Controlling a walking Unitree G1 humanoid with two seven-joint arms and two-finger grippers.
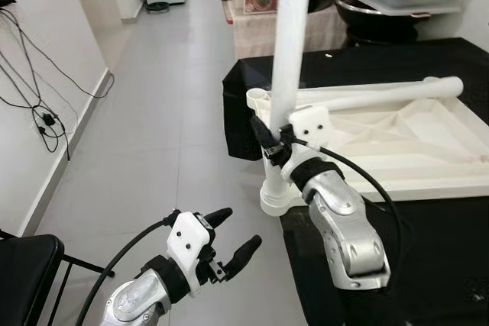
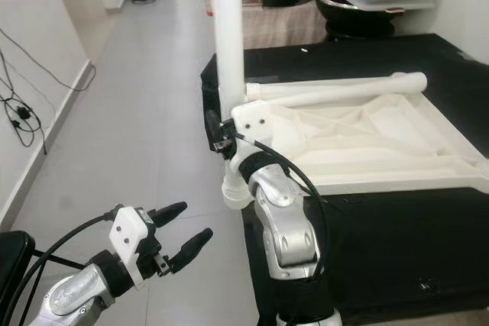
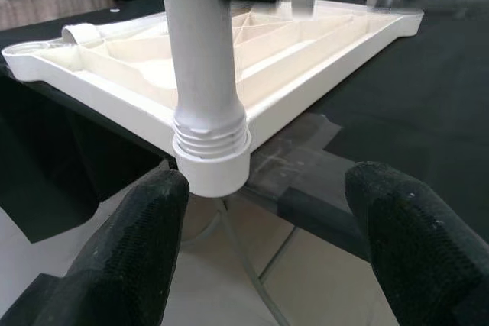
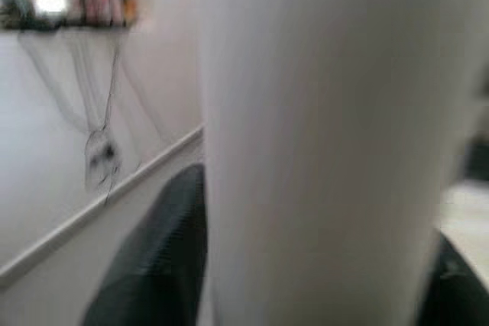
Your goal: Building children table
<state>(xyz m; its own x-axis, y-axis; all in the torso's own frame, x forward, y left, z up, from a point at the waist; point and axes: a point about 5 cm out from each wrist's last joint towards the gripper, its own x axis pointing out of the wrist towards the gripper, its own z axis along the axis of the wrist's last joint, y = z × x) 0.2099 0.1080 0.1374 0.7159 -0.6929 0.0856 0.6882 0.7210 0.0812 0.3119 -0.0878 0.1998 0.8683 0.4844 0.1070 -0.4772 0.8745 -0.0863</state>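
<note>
Assembly stands part-way. White plastic tabletop [image 1: 397, 139] lies upside down, ribbed underside up, on a table draped in black cloth [image 1: 428, 257]; its near-left corner overhangs the table's left edge above the grey floor [image 1: 176, 112].

One white leg [image 1: 290, 36] stands upright in the socket [image 1: 275, 192] at that overhanging corner. The left wrist view shows threads on the leg [image 3: 210, 131] exposed above the socket collar, so the leg is judged entered but not fully seated.

Right end effector [image 1: 276, 140]: closed on the upright leg low down, just above the tabletop corner. The right wrist view confirms a black finger [image 4: 164, 257] pressed against the white tube.

Left end effector [image 1: 233, 238]: fingers spread, holding nothing, hanging over the floor off the table's left edge, higher than and short of the socket, not touching it.

Second white leg [image 1: 382, 95] lies flat along the far edge of the upturned tabletop, not fitted. Whether further legs are present cannot be told.

Status:
- Done: tabletop inverted, first leg started in its socket.
- Outstanding: drive the first leg home, fit the loose leg and any others, turn the piece upright.

Risk noted: the working corner is unsupported, so downward force there may tip or shift the tabletop.
</note>
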